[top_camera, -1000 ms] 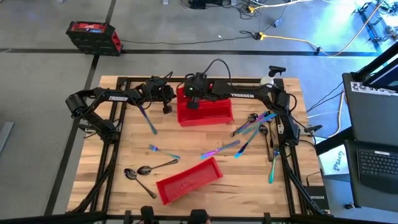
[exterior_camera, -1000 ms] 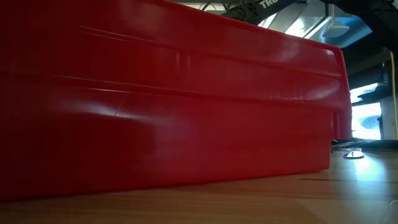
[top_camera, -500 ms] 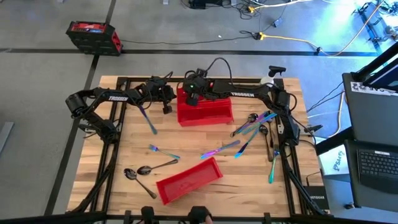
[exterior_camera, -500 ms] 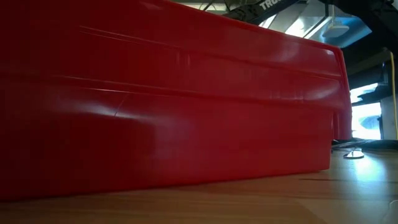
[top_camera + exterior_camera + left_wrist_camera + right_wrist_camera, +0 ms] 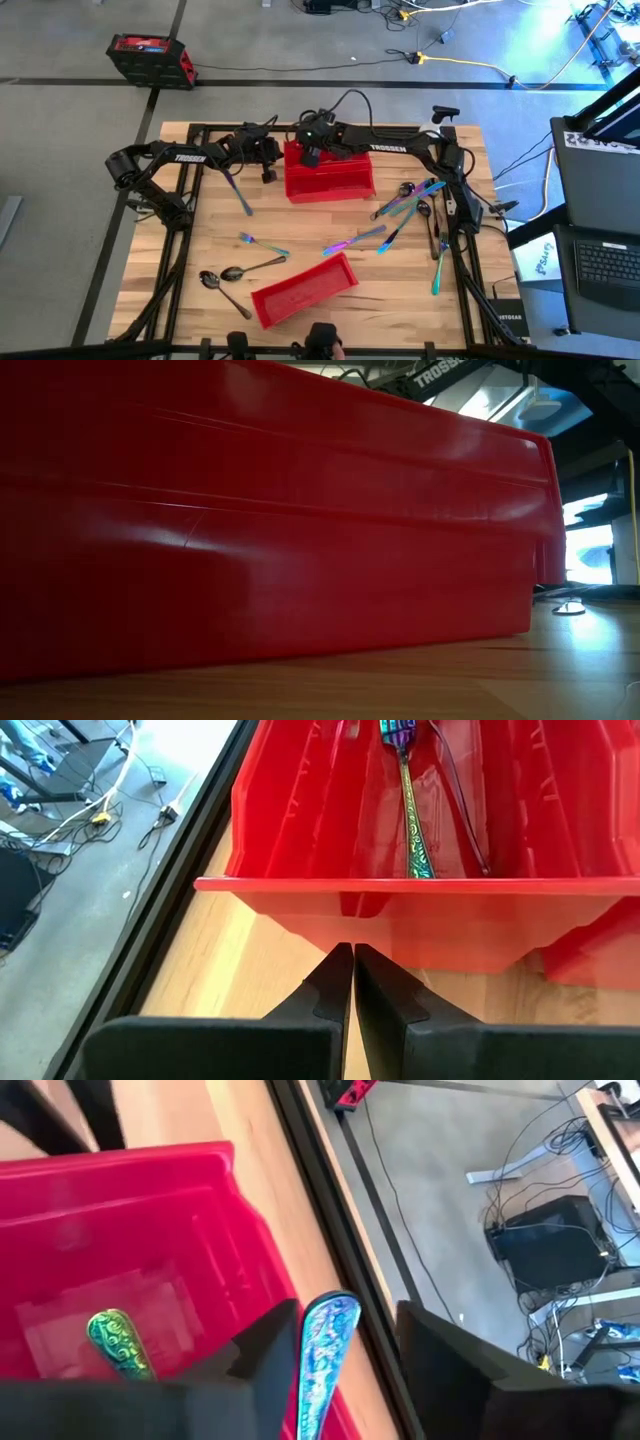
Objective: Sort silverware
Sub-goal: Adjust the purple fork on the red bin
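R end effector [image 5: 330,1370]: over the far red bin [image 5: 330,178], at its far L corner; fingers apart w/ an iridescent blue utensil handle [image 5: 322,1350] between them, closing on it.
L end effector [image 5: 353,982]: clenched, nothing in it, fingertips just outside the far bin's L wall [image 5: 420,890], low over the counter [image 5: 300,235].
Far red bin contents: one iridescent utensil, green-patterned handle [image 5: 414,815], and a thin dark one beside it, lying lengthwise inside.
Near red bin [image 5: 304,289]: toward counter's near edge, well apart from far bin, angled; can't tell if anything's in it.
Silverware R of far bin: loose cluster of iridescent pieces [image 5: 410,200] near R arm's base, one more [image 5: 354,241] between the two bins, a teal one [image 5: 438,270] nearer the R edge.
Silverware L of far bin: a blue piece [image 5: 240,195] just beside L arm; small iridescent fork [image 5: 262,244] farther toward near edge.
Dark spoons [image 5: 235,274]: two, L of near bin.
Low view: near bin's red wall [image 5: 270,520] fills nearly all of it.
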You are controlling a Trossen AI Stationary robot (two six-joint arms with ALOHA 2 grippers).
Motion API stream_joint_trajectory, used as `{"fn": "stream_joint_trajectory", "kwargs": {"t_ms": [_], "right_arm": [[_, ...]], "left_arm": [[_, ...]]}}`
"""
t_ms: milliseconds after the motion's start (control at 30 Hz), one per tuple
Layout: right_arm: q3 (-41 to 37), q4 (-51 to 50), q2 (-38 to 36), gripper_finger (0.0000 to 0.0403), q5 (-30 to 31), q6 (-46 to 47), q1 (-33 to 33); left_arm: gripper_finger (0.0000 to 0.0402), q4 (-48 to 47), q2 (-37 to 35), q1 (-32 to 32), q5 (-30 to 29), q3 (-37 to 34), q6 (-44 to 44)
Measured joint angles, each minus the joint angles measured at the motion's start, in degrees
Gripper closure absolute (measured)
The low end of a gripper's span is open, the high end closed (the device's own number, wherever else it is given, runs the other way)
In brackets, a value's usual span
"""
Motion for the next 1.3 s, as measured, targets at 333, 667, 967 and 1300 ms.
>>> {"fn": "stream_joint_trajectory", "kwargs": {"t_ms": [333, 667, 967, 1300], "right_arm": [[0.1, -1.6, 0.0, 0.0393, 0.2, 0.9, 0.0], [3.6, -6.7, -0.1, 0.0398, 0.8, 3.0, 0.1], [11.4, -11.9, -0.1, 0.0403, 1.5, 3.3, 0.1], [18.8, -18.3, -0.1, 0.0403, 1.5, 5.9, 0.2]], "left_arm": [[0.0402, 0.0, 0.0, 0.0, 0.0, 0.0, 0.1], [0.0402, 0.0, 0.0, 0.0, 0.0, 0.0, 0.1], [0.0402, 0.0, 0.0, 0.0, 0.0, 0.0, 0.1], [0.0402, 0.0, 0.0, 0.0, 0.0, 0.0, 0.3]]}}
